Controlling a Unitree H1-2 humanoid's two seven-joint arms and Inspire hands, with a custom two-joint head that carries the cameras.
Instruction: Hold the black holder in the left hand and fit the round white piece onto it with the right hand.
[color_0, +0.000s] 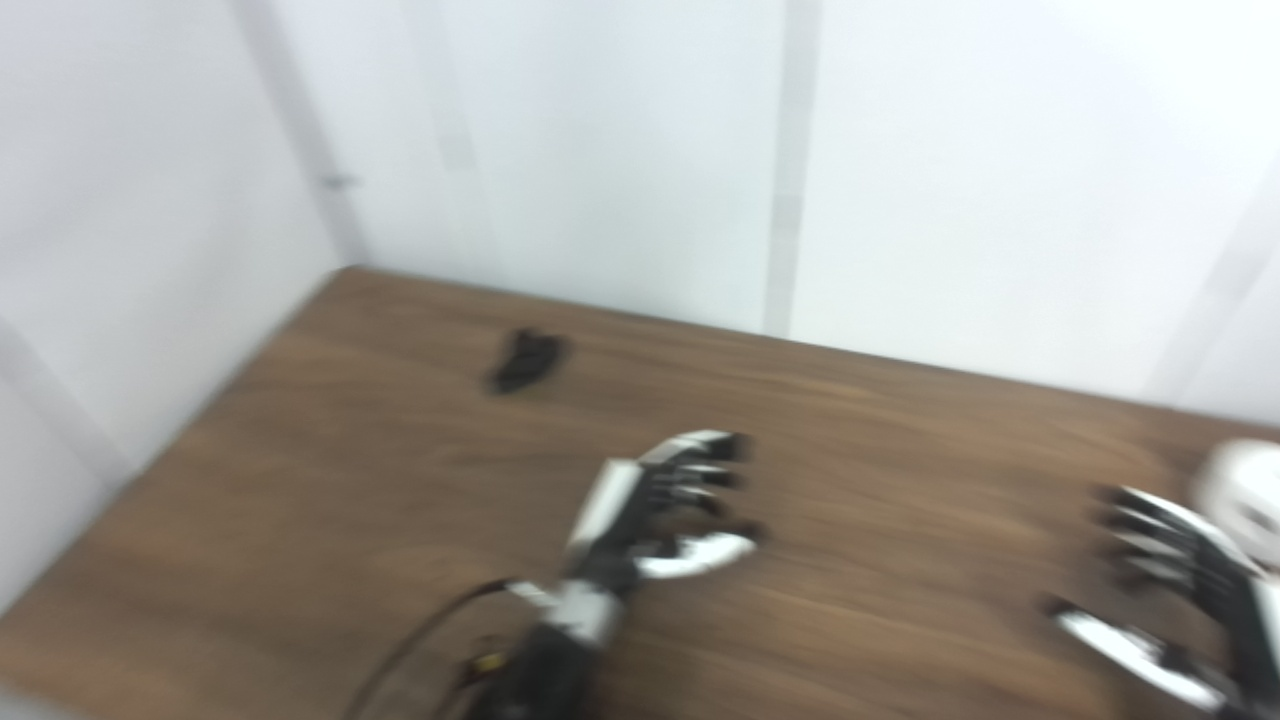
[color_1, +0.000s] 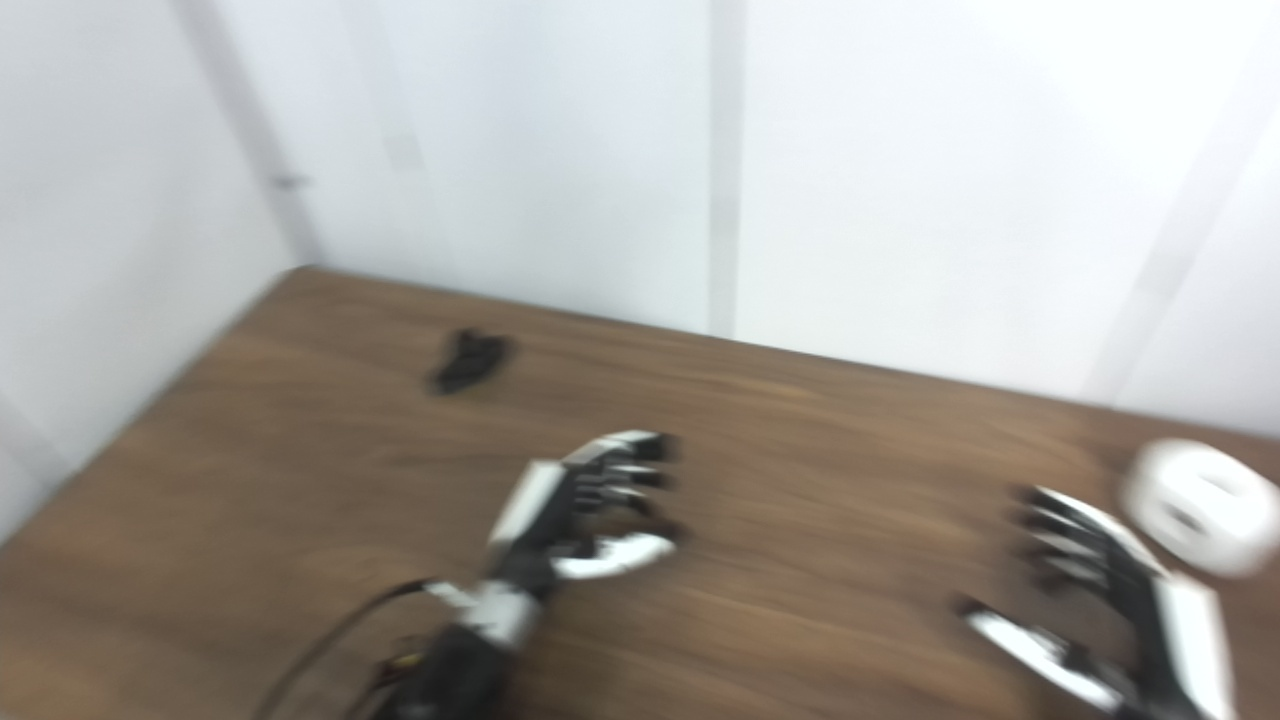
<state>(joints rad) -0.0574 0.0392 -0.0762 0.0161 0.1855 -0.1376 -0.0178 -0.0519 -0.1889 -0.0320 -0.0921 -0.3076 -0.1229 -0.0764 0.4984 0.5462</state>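
Right eye view, blurred: one black holder (color_1: 468, 361) lies upper left on the wooden table (color_1: 300, 480), long axis running lower left to upper right, up and left of the left hand (color_1: 585, 510), which is well apart from it, holding nothing, fingers loosely curled. At far right, one round white piece (color_1: 1200, 507) sits just up-right of the right hand (color_1: 1090, 600), fingers spread and empty; each hand is the nearer one to its own part.

Two adjacent head cameras overlook the table (color_0: 300, 520).
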